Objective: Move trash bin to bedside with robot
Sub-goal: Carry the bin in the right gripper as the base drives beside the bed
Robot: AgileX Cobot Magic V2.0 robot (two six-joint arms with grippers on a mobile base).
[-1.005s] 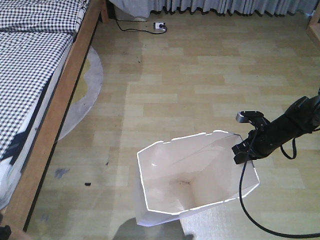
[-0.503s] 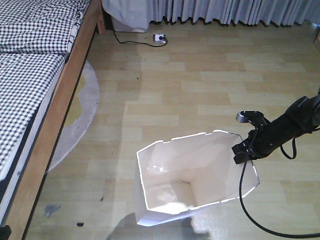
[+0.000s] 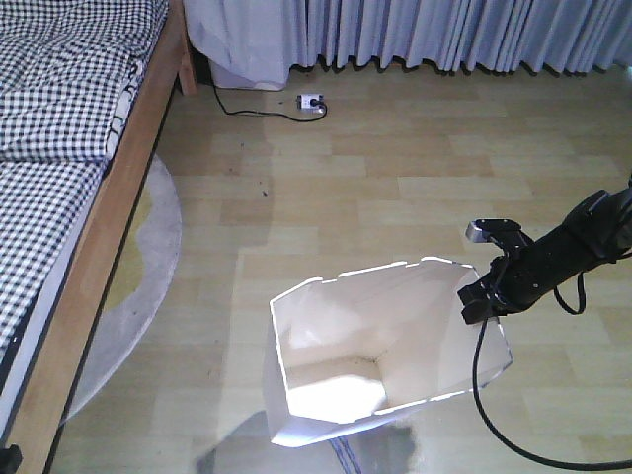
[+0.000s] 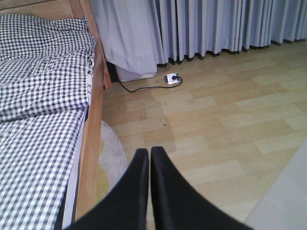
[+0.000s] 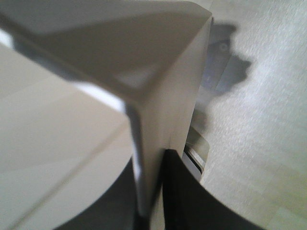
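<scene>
The white trash bin (image 3: 420,321) hangs low in the front view above the wooden floor, its angular rim facing up. My right gripper (image 3: 478,299) is shut on the bin's right rim. In the right wrist view the thin bin wall (image 5: 163,110) runs between the black fingers of this gripper (image 5: 151,196). My left gripper (image 4: 149,154) is shut with nothing in it, pointing at the floor beside the bed. The bedside is at the left: a light-brown bed frame (image 3: 111,232) with checkered bedding (image 3: 54,109). A stretch of floor lies between bin and frame.
A grey round rug (image 3: 148,257) sticks out from under the bed. A white power strip (image 3: 312,101) with a black cord lies near the grey curtains (image 3: 454,30) at the back. A black cable (image 3: 478,390) hangs from my right arm beside the bin.
The floor, bed and power strip have slid down the front view, so the base has rolled forward towards the curtains. Bin and right gripper keep the same place in the frame.
</scene>
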